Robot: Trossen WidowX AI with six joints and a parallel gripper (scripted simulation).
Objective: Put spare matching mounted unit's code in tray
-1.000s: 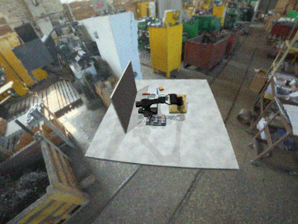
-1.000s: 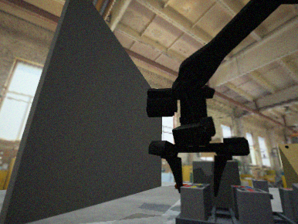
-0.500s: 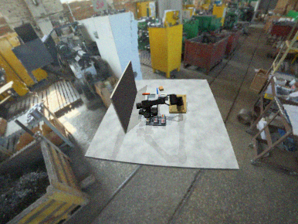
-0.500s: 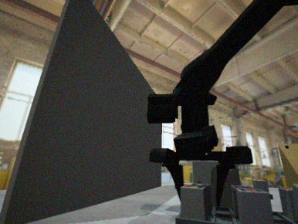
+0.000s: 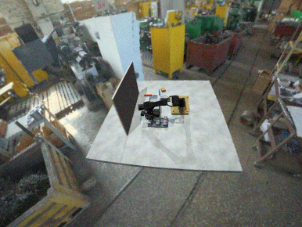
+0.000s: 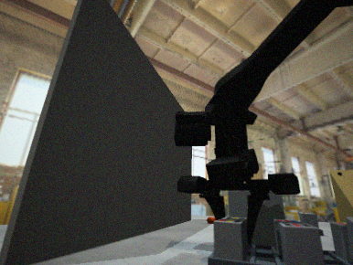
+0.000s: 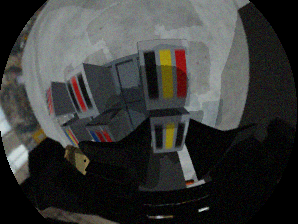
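Observation:
My gripper [image 6: 237,224] [image 7: 164,117] is low over the dark grey rack [image 5: 152,125] [image 6: 229,262]. Its fingers touch both sides of a grey block with black, yellow and black stripes [image 7: 170,134], shut on it. The block is still down among the others. Directly beside it stands a block striped black, yellow and red [image 7: 166,75]. Across the rack stand a block striped black, red and black [image 7: 78,92], one with blue and red stripes [image 7: 102,134], and others partly hidden. I cannot make out the mounted unit's code, and cannot identify the tray surely.
A tall dark panel [image 5: 127,99] [image 6: 114,137] [image 7: 270,75] stands upright beside the work area. A yellow plate with holes [image 5: 185,111] [image 6: 345,192] [image 7: 77,160] is near the arm. A small orange block [image 5: 163,89] and an orange-red piece [image 5: 148,95] lie farther back.

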